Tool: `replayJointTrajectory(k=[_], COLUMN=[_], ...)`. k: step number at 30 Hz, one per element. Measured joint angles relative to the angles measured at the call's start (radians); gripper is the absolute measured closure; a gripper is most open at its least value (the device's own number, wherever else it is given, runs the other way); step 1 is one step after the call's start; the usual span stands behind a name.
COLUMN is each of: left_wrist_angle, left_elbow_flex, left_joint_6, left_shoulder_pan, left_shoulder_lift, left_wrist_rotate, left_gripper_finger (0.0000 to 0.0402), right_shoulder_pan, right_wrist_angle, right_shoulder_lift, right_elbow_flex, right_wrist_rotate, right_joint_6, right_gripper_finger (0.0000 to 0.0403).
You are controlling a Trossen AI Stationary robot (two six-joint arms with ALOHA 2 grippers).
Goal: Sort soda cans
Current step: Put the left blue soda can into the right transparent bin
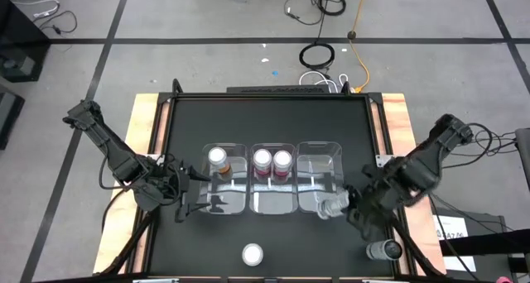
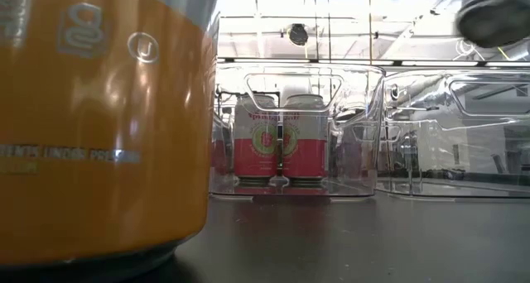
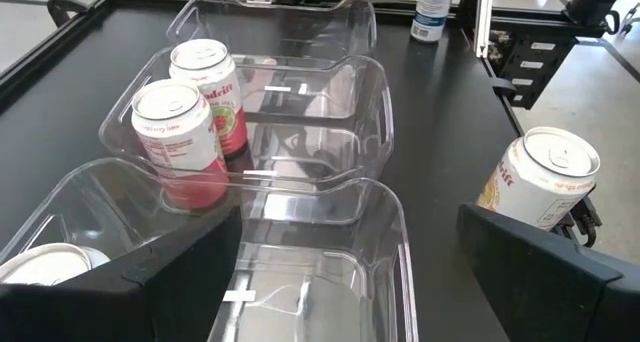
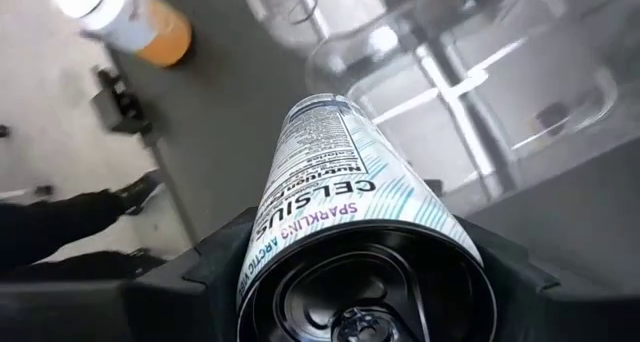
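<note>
Orange aluminium comes first: a small cylindrical orange-sided can with a silvery-white top (image 1: 252,254) stands alone at the near edge of the matte black table (image 1: 339,117), unsorted, and it fills the low view's foreground. Near the near right corner a white-and-blue can with a dark top also waits outside the bins. Just beyond, the right gripper (image 1: 341,205) is clenched on a pale silver printed can (image 4: 350,222), tilted on its side at the near edge of the right-hand clear rectangular plastic bin (image 1: 319,151), which looks empty, so I judge this can is about to go in. Level with it, the left gripper (image 1: 189,202) hangs with its fingers spread, grasping nothing, beside the left clear bin (image 1: 236,202), where a second orange can (image 1: 218,159) already sits. The middle clear bin (image 1: 273,202) holds two glossy red-and-white cans (image 3: 190,122) side by side. By my count three cans are sorted, one is in transit and two remain. The bins are thin, glossy and rounded at the corners; the cans are smooth metal.
</note>
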Motion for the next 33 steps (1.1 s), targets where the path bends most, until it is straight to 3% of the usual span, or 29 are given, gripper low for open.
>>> replayJointTrajectory(k=[11,18,33], left_wrist_angle=[-0.001,-0.008,-0.012], left_elbow_flex=[0.000,0.000,0.000], left_joint_6=[0.000,0.007,0.008], left_shoulder_pan=[0.000,0.000,0.000], left_shoulder_lift=[0.000,0.000,0.000], left_wrist_rotate=[0.000,0.000,0.000], left_gripper_finger=[0.0022,0.0022,0.0022], right_shoulder_pan=[-0.319,-0.495,-0.769], right_wrist_angle=[-0.036,-0.087,0.010], right_shoulder_lift=[0.011,0.092,0.282], right_elbow_flex=[0.001,0.001,0.001], right_wrist_rotate=[-0.056,-0.114,-0.176], right_joint_6=[-0.317,-0.518,-0.853], right_gripper_finger=[0.0161,0.0156,0.0152])
